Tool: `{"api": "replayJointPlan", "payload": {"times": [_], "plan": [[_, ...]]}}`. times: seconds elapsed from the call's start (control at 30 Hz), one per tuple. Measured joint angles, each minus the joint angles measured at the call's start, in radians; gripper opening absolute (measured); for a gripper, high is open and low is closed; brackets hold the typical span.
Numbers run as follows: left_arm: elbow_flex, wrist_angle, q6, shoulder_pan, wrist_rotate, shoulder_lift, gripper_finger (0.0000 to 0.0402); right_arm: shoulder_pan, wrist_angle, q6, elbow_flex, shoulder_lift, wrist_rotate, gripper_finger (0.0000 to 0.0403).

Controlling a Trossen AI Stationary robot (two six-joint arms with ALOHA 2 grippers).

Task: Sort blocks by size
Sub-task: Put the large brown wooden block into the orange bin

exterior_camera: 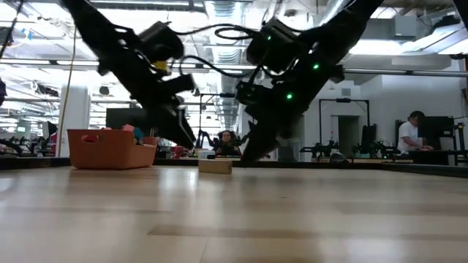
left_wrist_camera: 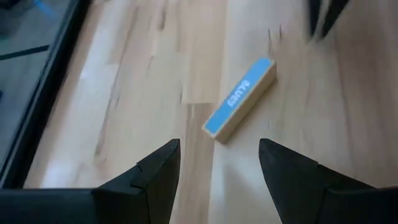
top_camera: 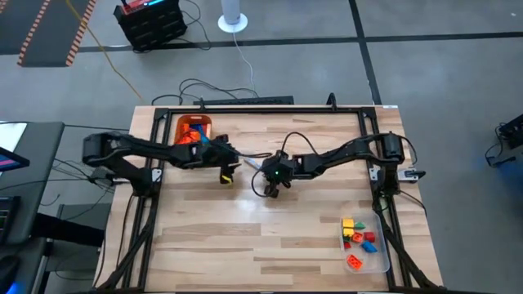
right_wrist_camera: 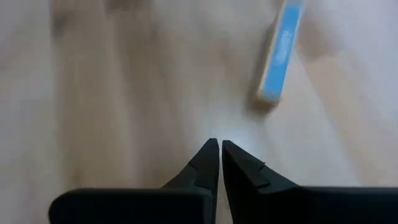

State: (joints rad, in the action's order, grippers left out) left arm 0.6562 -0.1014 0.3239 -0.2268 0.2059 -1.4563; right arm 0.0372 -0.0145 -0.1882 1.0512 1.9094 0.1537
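Table (top_camera: 245, 245), seen from above, with the two arms meeting near its middle. Bin (top_camera: 194, 131) at 11 o'clock, partly covered by the left arm; tray (top_camera: 382, 263) at 5 o'clock, holding sorted blocks (top_camera: 359, 237). Left gripper (left_wrist_camera: 217, 163), fingers half open and empty, hangs just above a long block (left_wrist_camera: 240, 99). This block has a blue top face and pale sides and lies flat on bare wood slightly left of the table's centre. Right gripper (right_wrist_camera: 219, 163), fingers closed on nothing, hovers just beside the same block at its 3 o'clock. The long block is probably light, rigid and smooth, so it may skid or pivot if nudged; the surest hold appears to be across its narrow width, at mid-length, with the fingers square to the long sides.
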Motion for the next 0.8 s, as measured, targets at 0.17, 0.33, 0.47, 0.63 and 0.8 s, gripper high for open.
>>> {"api": "replayJointPlan", "payload": {"times": [0.17,0.33,0.47,0.63,0.8], "plan": [[0.102,-0.001,0.088,0.0,0.0,-0.137,0.0213,-0.069,0.132,-0.052,-0.001,-0.023,-0.002,0.0063],[0.232,0.077,0.182,-0.001,-0.007,-0.264,0.0213,-0.127,0.193,-0.09,0.0,-0.041,0.004,0.0072],[0.325,0.19,0.236,-0.011,-0.056,-0.351,0.0213,-0.152,0.208,-0.1,0.0,-0.04,0.018,0.0072],[0.387,0.287,0.238,-0.019,-0.071,-0.392,0.0192,-0.161,0.201,-0.126,0.0,-0.04,0.08,0.0072],[0.385,0.336,0.236,-0.01,-0.065,-0.369,0.0094,-0.158,0.2,-0.121,0.0,-0.04,0.084,0.0072]]}}
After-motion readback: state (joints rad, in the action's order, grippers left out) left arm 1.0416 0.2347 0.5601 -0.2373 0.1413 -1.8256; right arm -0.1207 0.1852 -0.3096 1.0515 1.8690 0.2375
